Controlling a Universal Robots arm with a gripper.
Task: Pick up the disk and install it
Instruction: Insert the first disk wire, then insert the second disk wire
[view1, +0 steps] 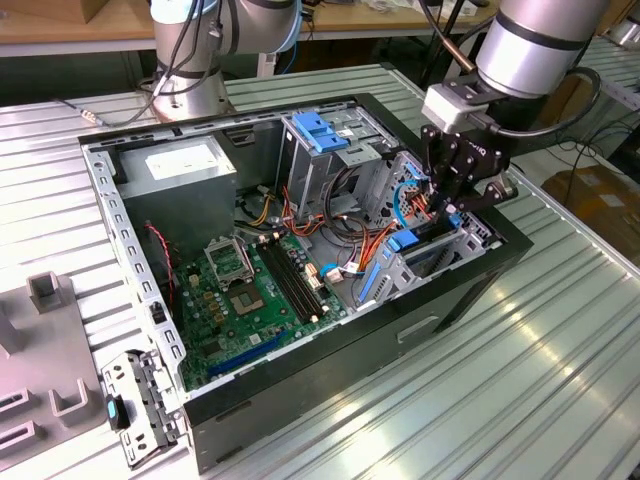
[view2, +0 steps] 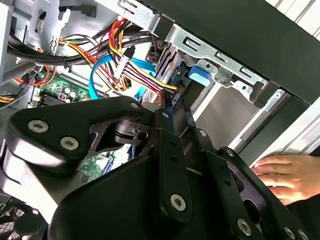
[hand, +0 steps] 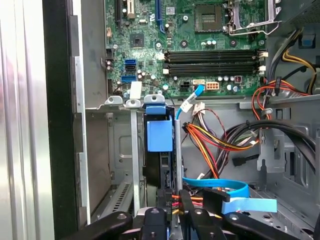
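Open computer case (view1: 300, 400); disk (hand: 159, 137) stands edgewise in the drive bay (hand: 125, 150).
Gripper (hand: 167, 212) open narrow around the disk's upper edge. Judged rigid, fairly heavy, shock-sensitive; blue rails offer best purchase.

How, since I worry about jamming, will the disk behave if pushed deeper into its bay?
The disk, upright between metal bay walls, looks rigid, so it probably slides rather than flexes. Its blue plastic carrier might bind if tilted. Nearby loose cables would likely yield.
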